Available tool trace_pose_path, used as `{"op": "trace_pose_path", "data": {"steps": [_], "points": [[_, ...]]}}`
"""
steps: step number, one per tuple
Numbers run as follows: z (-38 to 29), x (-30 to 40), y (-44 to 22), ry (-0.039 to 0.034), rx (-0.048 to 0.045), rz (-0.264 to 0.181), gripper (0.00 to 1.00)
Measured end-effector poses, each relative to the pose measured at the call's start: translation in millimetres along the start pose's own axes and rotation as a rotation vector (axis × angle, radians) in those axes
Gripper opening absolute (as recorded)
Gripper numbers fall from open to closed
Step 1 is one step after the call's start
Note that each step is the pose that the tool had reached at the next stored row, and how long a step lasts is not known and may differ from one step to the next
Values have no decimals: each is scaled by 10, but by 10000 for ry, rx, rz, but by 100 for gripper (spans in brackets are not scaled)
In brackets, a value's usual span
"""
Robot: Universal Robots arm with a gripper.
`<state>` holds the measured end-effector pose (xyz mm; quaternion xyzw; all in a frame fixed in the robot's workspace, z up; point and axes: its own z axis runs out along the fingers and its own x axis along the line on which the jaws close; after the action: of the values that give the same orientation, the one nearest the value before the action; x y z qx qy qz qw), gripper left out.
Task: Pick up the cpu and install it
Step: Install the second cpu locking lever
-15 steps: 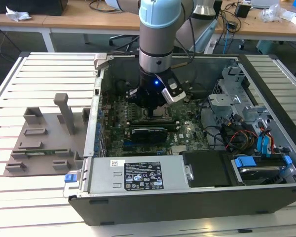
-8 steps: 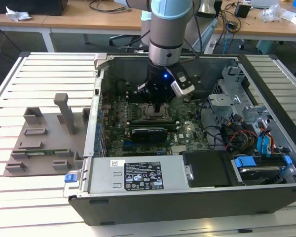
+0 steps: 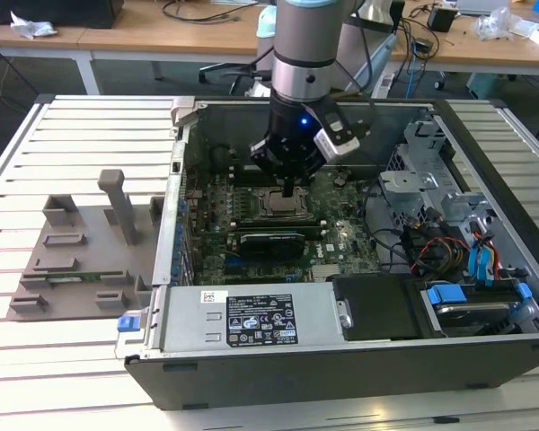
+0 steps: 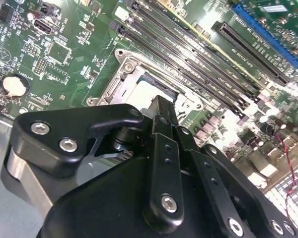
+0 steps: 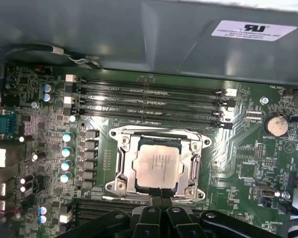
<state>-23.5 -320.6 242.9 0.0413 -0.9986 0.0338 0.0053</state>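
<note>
The cpu [image 5: 156, 163], a small silvery square chip, lies flat inside the metal socket frame [image 5: 123, 161] on the green motherboard [image 5: 248, 158]. In the exterior view the cpu [image 3: 275, 205] sits mid-board inside the open computer case [image 3: 341, 359]. My gripper [image 5: 161, 199] hovers at one edge of the socket, its two black fingers pressed together with nothing between them. In the second wrist view the gripper [image 4: 161, 105] covers part of the cpu [image 4: 141, 91]. Whether the tips touch the chip I cannot tell.
Memory slots [image 5: 149, 101] run beside the socket, and a coin battery [image 5: 275, 125] sits nearby. Drive cages and cables [image 3: 449, 233] occupy the case on the exterior view's right. A grey plastic fixture block [image 3: 81, 260] stands on the slatted table on the exterior view's left.
</note>
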Motion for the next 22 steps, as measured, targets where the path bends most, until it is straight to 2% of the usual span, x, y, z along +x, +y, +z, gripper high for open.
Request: {"op": "trace_pose_path", "data": {"steps": [4, 10, 13, 17, 22], "points": [[-71, 1, -5, 5, 52, 1, 11], [-139, 2, -8, 10, 133, 2, 11], [-206, 3, -12, 15, 177, 2, 11], [-301, 4, -18, 17, 207, 2, 11], [-352, 5, -22, 17, 212, 2, 11]]}}
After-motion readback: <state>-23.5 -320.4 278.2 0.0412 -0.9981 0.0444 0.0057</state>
